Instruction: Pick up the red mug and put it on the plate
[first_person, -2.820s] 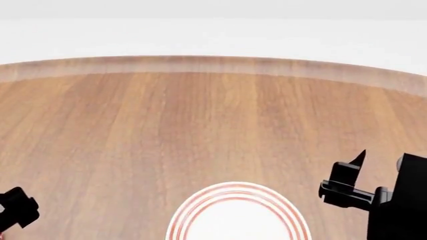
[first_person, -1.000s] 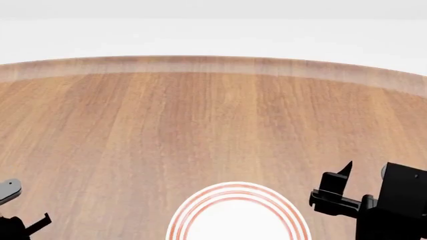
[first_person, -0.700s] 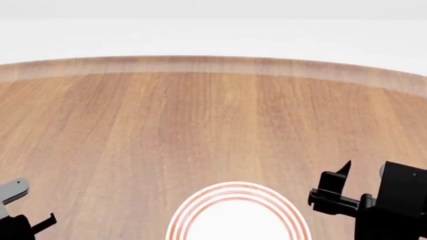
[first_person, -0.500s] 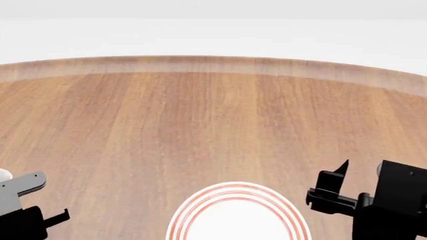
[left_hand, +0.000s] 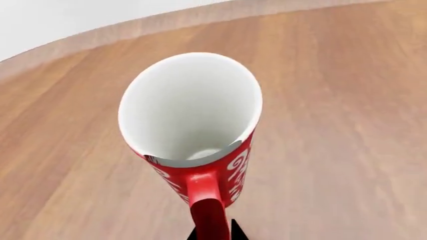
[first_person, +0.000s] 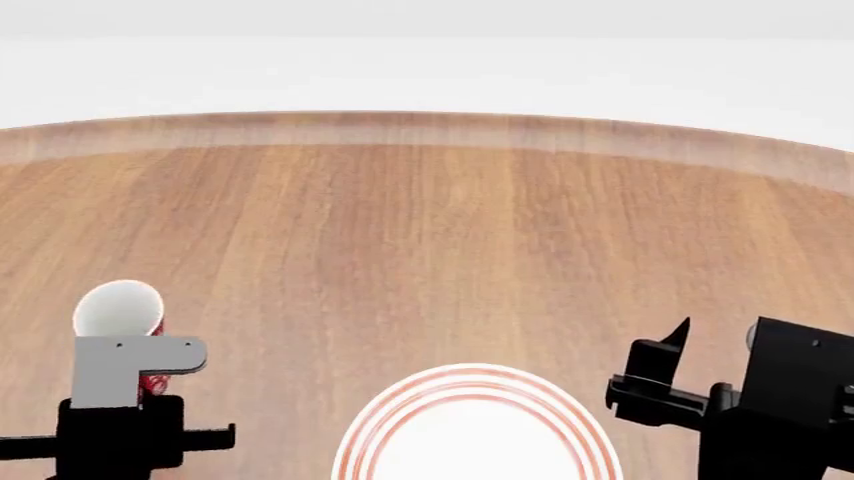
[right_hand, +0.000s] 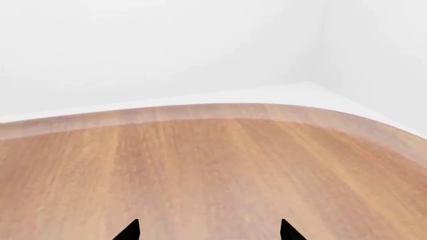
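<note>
Head view is showing the left gripper (first_person: 144, 385) gripping the small red floral mug with a white inside (first_person: 120, 312) by its handle, mouth tipped, and holding it left of the red-ringed round white plate (first_person: 400, 415), so the carry is heading rightward, while the right gripper (first_person: 663, 375) is hanging wide apart, holding nothing.

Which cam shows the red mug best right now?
Left wrist view: the red mug fills the frame, with white interior, handle and pattern visible. The head view shows only part of it behind the left gripper. The right wrist view shows none of it.

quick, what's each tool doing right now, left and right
Left tool: closed on the red mug, gripping its handle.
Right tool: open, holding nothing.
</note>
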